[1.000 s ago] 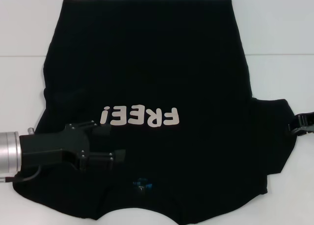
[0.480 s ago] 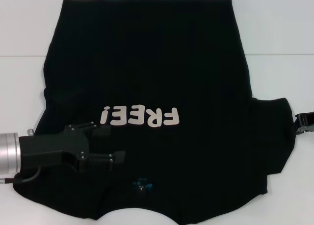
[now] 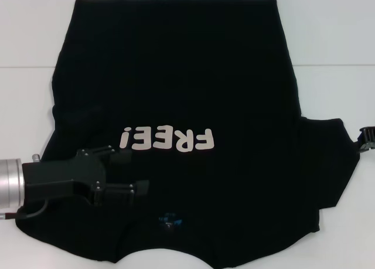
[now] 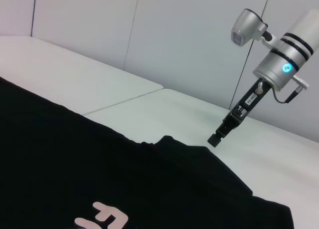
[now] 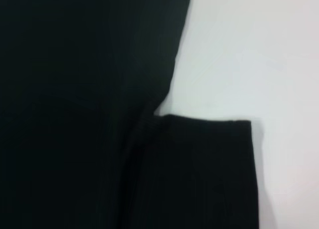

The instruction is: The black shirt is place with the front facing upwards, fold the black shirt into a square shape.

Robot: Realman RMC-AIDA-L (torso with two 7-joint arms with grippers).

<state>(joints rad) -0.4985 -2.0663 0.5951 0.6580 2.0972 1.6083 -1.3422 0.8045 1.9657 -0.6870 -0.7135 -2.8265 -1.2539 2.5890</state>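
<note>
Black shirt (image 3: pixel 176 93) flat on table (image 3: pixel 334 40); left tool (image 3: pixel 133 172) parted above it; right tool (image 3: pixel 368 137) unclear.

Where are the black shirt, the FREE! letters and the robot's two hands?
black shirt (image 3: pixel 176 64): head view, chest cloth.
FREE! letters (image 3: pixel 167 139): head view, middle letter.
left gripper (image 3: pixel 136 172): head view, between fingertips.
right gripper (image 4: pixel 215 138): left wrist view, fingertips.

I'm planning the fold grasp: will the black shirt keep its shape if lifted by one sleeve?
Probably not. The black shirt lies flat and thin on the white table, with soft creases near its sleeve, so it should drape and sag. Pushed, it would likely bunch up rather than slide whole.
</note>
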